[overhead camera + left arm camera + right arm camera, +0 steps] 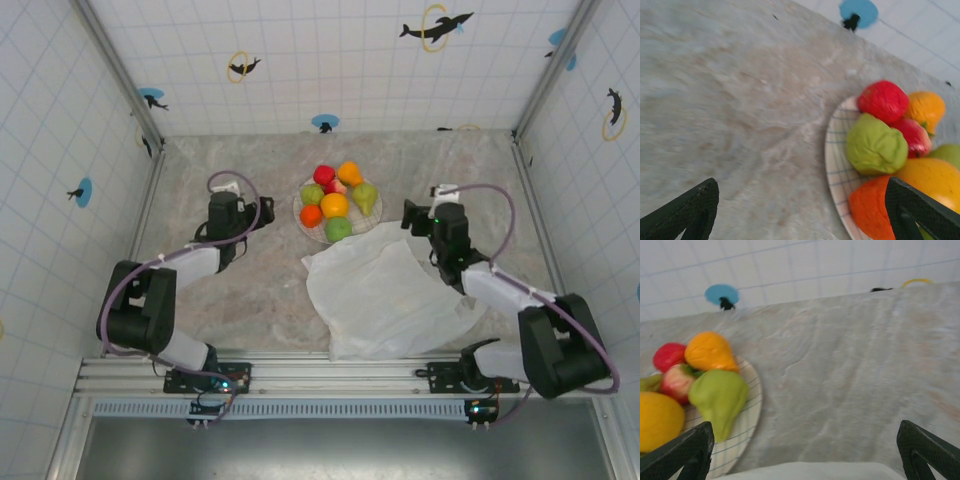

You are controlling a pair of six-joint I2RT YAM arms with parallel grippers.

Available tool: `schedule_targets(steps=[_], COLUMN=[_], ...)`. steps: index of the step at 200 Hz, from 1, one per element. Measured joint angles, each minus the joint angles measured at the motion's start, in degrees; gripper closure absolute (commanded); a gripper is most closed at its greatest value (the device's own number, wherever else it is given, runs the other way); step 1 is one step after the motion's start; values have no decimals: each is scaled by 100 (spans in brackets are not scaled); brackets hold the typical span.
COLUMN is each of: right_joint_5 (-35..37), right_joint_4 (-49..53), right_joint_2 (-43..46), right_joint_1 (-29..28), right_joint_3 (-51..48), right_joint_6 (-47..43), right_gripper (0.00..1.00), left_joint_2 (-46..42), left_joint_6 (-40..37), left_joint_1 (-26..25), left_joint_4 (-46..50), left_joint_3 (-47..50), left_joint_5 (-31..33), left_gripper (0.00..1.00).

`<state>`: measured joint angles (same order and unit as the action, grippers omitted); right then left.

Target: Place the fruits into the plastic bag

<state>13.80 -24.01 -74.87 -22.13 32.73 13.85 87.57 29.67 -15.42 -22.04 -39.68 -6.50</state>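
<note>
Plastic bag beside right gripper; fruits between it and left gripper; both released.

A marbled grey tabletop was enclosed by white gridded walls dotted with what seemed dolphin stickers.

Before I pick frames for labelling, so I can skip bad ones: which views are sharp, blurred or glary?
Top external: sharp, evenly lit, fruits crisp, plastic bag folds readable. Left wrist: soft, table smeared, green fruit fuzzy-edged. Right wrist: blurred too, green pear soft, wall tiles hazy. No hard glare anywhere.
</note>
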Motion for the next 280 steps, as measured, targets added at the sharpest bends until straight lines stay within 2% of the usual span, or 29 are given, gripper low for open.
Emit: schedule_targets(steps=[24,53,90,114,128,150,173,183,187,207,219,233,255,280], right_joint_5=[-35,-470,-1198,-1375,-1475,-1910,-2157,-2105,-2092,-1670,-1176,-525,568,2144], right_joint_4=[905,1735,2267,2468,2566,2549,2826,3099,3193,3742,4015,4201,4363,4266], right_joint_2=[-350,-358,-352,-352,-352,-426,-538,-507,-490,-76,391,890,1180,935], right_joint_1=[-326,-262,-273,-264,-247,-173,-125,24,109,798,1196,1394,1252,424], right_joint_3=[529,557,319,68,-24,-44,9,96,136,420,682,1082,2033,3010], right_joint_6=[7,138,452,516,520,341,103,-66,-31,-157,-225,-345,-675,-1344], right_gripper=[7,9,9,12,25,59,88,99,100,100,100,100,100,100], left_joint_2=[66,-37,-658,-973,-1075,-1119,-1117,-1117,-1119,-1182,-1263,-1349,-1412,-1412], left_joint_6=[-55,-17,229,407,487,496,509,511,511,516,514,514,511,511], left_joint_1=[-315,-621,-1163,-1355,-1386,-1414,-1419,-1419,-1419,-1419,-1419,-1423,-1421,-1421], left_joint_4=[481,955,1311,1357,1364,1327,1329,1329,1329,1373,1427,1482,1552,1589], left_joint_3=[-210,-92,616,935,990,992,992,992,992,984,951,879,704,555], left_joint_5=[-282,-833,-1451,-1703,-1759,-1799,-1788,-1746,-1718,-1534,-1384,-1191,-885,-595], left_gripper=[12,7,3,3,3,3,3,3,3,3,3,3,3,3])
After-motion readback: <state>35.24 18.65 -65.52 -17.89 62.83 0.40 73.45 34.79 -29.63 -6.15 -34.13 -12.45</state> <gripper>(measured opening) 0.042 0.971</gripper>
